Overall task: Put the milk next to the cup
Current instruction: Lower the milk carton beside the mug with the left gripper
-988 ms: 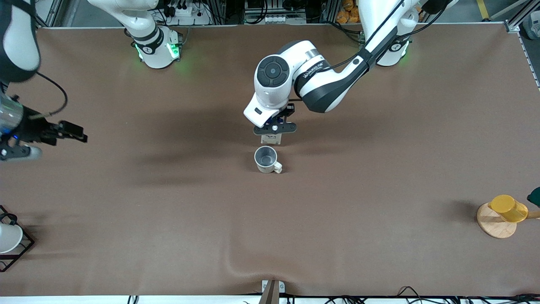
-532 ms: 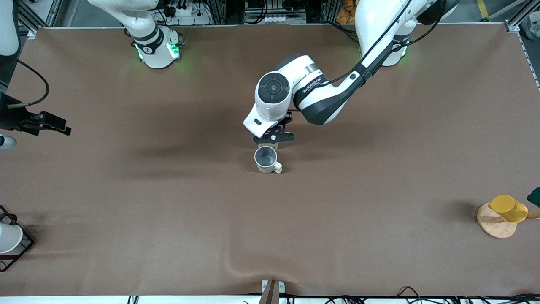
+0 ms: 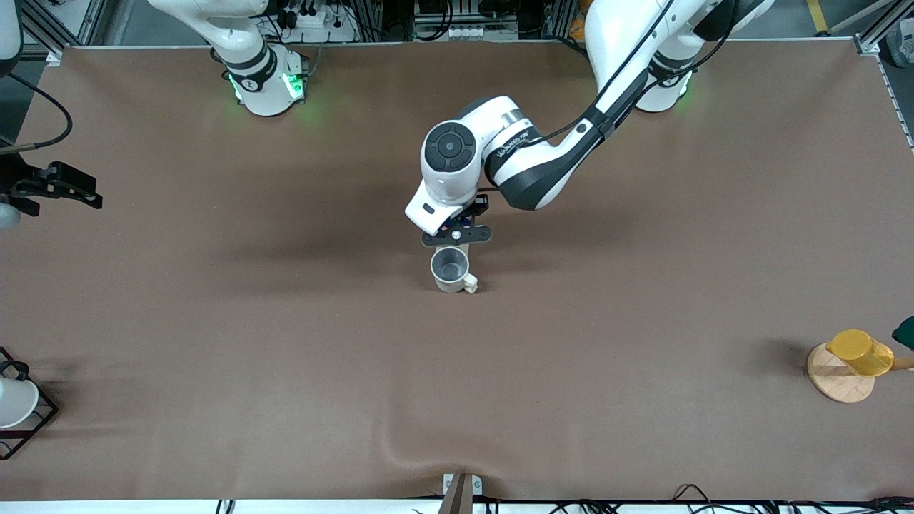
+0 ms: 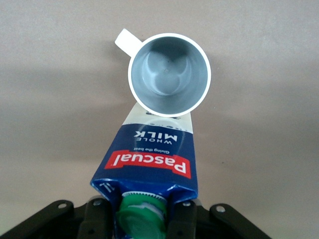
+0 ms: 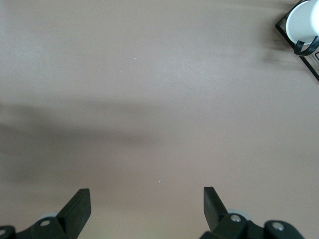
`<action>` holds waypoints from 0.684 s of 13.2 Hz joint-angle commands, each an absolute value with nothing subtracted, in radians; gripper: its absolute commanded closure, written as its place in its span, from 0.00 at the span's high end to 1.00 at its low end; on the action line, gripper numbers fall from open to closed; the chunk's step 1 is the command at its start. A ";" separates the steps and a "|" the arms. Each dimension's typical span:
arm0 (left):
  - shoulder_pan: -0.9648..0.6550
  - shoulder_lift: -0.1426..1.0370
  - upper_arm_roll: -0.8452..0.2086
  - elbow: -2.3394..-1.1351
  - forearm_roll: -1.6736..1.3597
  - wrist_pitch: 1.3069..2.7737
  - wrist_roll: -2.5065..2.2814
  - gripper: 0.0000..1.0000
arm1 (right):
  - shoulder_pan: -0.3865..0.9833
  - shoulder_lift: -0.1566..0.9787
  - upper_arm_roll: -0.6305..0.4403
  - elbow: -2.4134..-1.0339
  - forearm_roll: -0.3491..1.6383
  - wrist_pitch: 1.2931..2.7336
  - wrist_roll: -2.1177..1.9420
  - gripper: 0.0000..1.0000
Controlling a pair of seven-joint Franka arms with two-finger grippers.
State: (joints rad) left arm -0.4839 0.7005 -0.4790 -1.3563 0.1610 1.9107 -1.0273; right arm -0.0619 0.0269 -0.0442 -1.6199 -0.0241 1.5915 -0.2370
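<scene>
The milk (image 4: 149, 159) carried "Pascual" in white on its red label, with "WHOLE MILK" in white on the dark blue panel beside it and a smaller line between them too small to read.

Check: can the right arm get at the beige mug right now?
Probably not cleanly. The left gripper, shut on the milk, hangs right beside the cup, crowding it. The right gripper waits open at the right arm's end of the table.

White arms (image 3: 528, 153), black joints, green base lights (image 3: 289, 84)
</scene>
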 commanded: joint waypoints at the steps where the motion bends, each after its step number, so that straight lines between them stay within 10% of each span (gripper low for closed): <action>1: -0.499 0.712 -0.469 -1.330 0.183 1.905 -1.051 0.29 | -0.067 0.028 -0.049 -1.611 0.015 1.583 -0.233 1.00; 9: -0.499 0.709 -0.463 -1.330 0.183 1.908 -1.045 0.95 | -0.061 0.026 -0.046 -1.591 0.029 1.575 -0.043 1.00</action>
